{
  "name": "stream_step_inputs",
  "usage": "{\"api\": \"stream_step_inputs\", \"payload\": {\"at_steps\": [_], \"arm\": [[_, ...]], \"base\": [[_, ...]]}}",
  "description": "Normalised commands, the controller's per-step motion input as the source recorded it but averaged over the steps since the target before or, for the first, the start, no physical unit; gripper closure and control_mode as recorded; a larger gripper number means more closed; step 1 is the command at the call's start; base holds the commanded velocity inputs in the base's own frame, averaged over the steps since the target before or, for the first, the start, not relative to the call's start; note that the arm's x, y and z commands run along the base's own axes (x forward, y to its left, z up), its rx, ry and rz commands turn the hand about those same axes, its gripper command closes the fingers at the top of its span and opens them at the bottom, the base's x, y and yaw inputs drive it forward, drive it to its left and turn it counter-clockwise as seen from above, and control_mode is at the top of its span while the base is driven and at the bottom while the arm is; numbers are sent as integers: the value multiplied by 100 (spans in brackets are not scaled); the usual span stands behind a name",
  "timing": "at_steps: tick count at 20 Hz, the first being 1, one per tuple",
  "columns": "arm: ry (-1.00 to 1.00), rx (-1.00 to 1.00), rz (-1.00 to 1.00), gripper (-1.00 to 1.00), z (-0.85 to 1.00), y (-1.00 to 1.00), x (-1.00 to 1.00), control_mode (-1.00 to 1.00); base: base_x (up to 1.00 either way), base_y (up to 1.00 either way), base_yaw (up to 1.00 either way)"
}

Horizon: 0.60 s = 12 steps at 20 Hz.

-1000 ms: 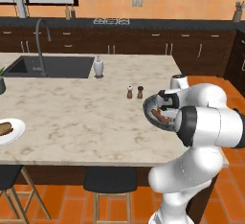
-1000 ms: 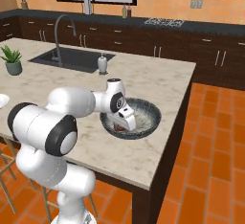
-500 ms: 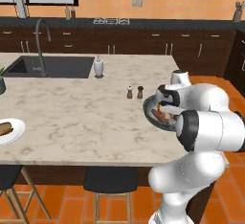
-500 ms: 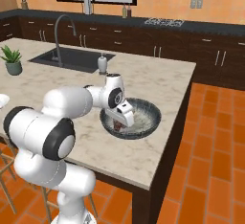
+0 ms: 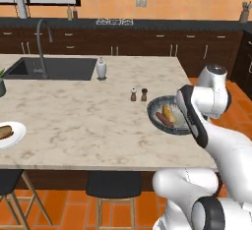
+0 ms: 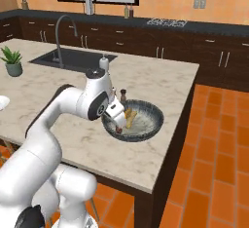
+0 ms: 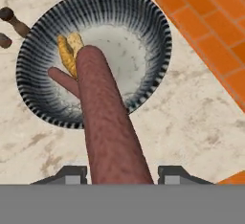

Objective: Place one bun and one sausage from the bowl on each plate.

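My gripper (image 7: 122,175) is shut on a long brown sausage (image 7: 107,127) and holds it just above the dark-grey bowl (image 7: 148,31). Inside the bowl lie a yellow bun (image 7: 69,50) and another sausage (image 7: 64,82). From the left base, the bowl (image 5: 152,121) sits near the counter's right end with the bun (image 5: 168,112) and a sausage (image 5: 162,119) in it. From the right base, the gripper (image 6: 116,117) hangs over the bowl (image 6: 153,124). A white plate (image 5: 17,135) at the far left carries a bun (image 5: 5,132).
Salt and pepper shakers (image 5: 138,95) stand just left of the bowl. A soap dispenser (image 5: 101,69) and the sink (image 5: 54,68) are further back on the left. A potted plant (image 6: 12,61) is at the far left. The counter's right edge drops to orange floor.
The jaws have closed on a sausage in the bowl. The hand has risen a little with it.
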Motion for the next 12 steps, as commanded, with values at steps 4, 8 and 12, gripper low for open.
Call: {"api": "stream_step_inputs", "payload": {"at_steps": [4, 8, 12], "arm": [[-9, -2, 0, 100, 68, 41, -97, -100], [0, -2, 0, 100, 13, 20, -40, 100], [0, 0, 0, 100, 0, 0, 0, 100]], "base": [[0, 0, 0], [-49, 47, 0], [-40, 100, -6]]}}
